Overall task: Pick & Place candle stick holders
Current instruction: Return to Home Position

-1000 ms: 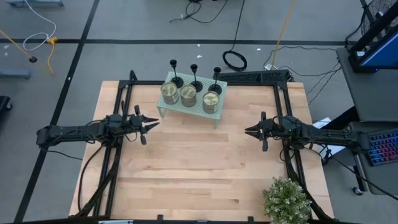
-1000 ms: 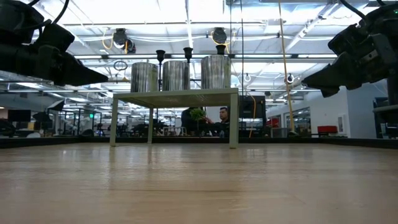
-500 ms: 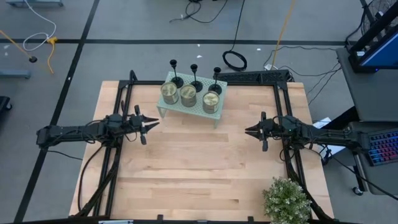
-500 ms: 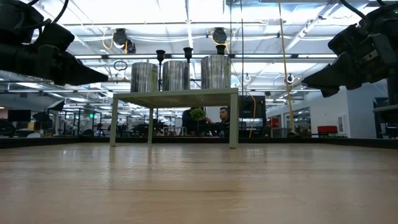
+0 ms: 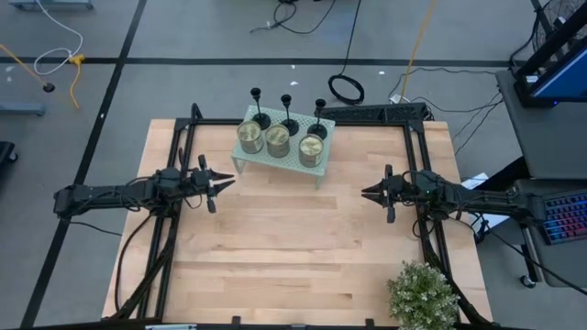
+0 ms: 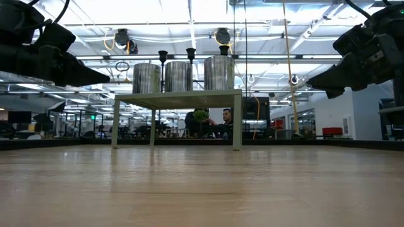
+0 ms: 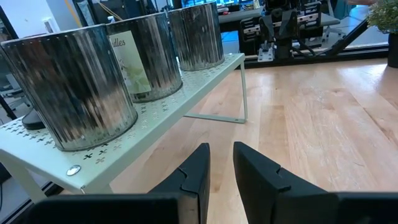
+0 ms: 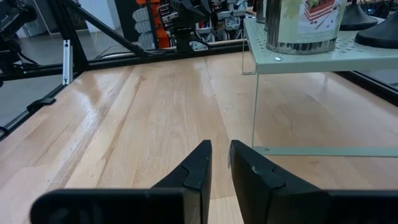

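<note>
Three black candle stick holders [image 5: 258, 105] [image 5: 287, 112] [image 5: 319, 117] stand on their round bases along the far edge of a pale green perforated shelf [image 5: 323, 165] at the table's far middle. In the low view their cup tops [image 6: 190, 54] show above the cans. My left gripper [image 5: 227, 183] hovers part open and empty at the table's left, near the shelf's left end; it also shows in the left wrist view [image 7: 221, 149]. My right gripper [image 5: 365, 193] hovers shut and empty at the table's right, below the shelf's right end; it also shows in the right wrist view [image 8: 220, 146].
Three ribbed metal cans [image 5: 278, 139] stand on the shelf in front of the holders. A potted plant [image 5: 422, 295] sits at the near right corner. Black frame rails [image 5: 174, 156] run along the table's left and right sides. Bare wood [image 5: 293, 247] lies between the arms.
</note>
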